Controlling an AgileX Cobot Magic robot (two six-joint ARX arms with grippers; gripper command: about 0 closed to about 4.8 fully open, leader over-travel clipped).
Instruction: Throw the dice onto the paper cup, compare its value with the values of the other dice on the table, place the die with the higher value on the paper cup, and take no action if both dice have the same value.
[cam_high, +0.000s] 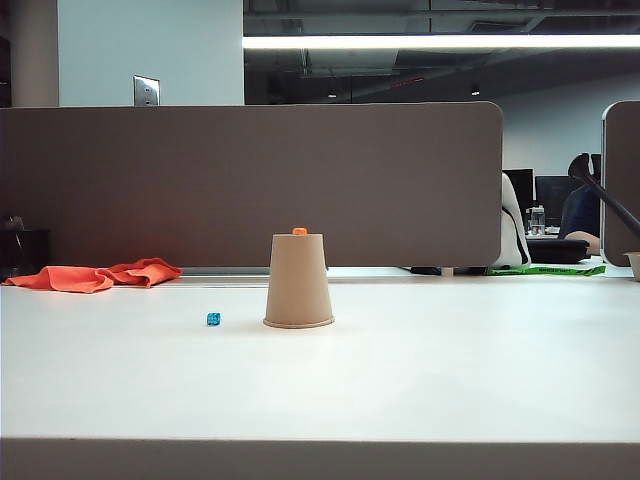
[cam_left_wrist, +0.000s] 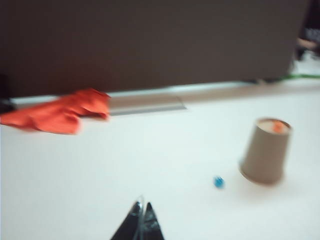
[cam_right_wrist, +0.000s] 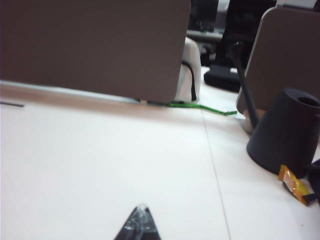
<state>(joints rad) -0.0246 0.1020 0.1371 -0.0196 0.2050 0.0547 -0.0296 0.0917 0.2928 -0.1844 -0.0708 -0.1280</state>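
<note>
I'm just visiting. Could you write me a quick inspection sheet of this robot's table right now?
Surface: white table, mostly bare.
Job's things: paper cup upside down; orange die on top of it; blue die on the table left of the cup, apart.
Clutter: orange cloth at back left.
Grippers: left gripper and right gripper shut, empty, away from the cup.
Cables: green cord at back right.
Surroundings: grey partition; black cone-shaped stand.

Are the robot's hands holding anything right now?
No. The left gripper and right gripper are both shut on nothing, above bare table. The orange die sits on the paper cup.
</note>
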